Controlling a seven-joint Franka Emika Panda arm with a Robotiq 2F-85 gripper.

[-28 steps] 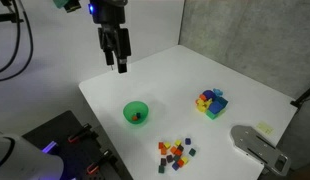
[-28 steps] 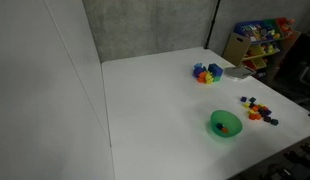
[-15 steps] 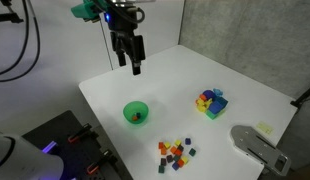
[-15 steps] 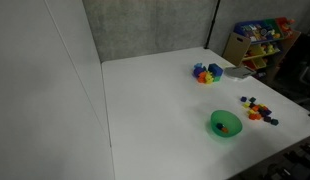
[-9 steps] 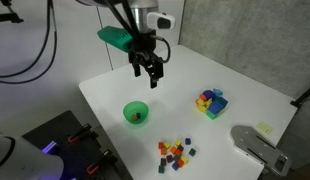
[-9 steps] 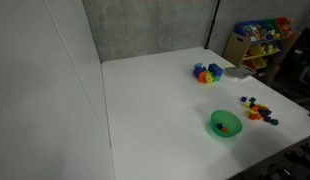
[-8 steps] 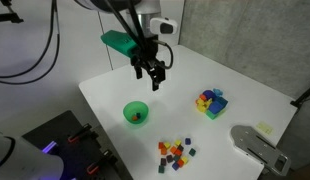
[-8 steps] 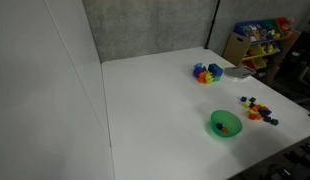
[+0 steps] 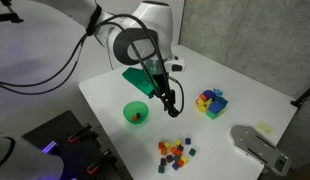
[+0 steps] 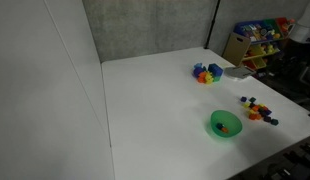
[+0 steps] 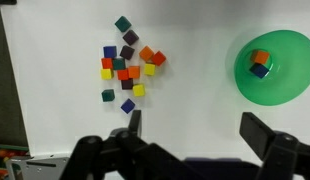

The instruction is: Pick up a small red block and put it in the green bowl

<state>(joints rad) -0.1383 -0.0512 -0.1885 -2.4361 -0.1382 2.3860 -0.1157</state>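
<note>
The green bowl [image 9: 128, 109] stands near the table's front edge and also shows in the other exterior view [image 10: 214, 128]. In the wrist view the green bowl [image 11: 245, 82] holds an orange cube and a blue cube. A loose group of small cubes [image 11: 125, 66] lies apart from it, with a small red block [image 11: 107, 73] on its left side. The group shows in both exterior views [image 9: 175, 152] [image 10: 257, 108]. My gripper [image 9: 172, 103] [image 11: 195, 130] is open and empty, held above the bare table between the bowl and the cubes.
The big multicoloured block cluster [image 9: 210, 101] [image 10: 206, 72] sits farther back on the white table [image 9: 235, 80]. A grey device [image 9: 257, 147] lies at the table's corner by the cubes. Shelves of toys [image 10: 257, 40] stand beyond the table.
The arm has swung from the table's back-left corner across and down; the gripper now hangs high between the bowl and the block cluster. The objects have not moved.
</note>
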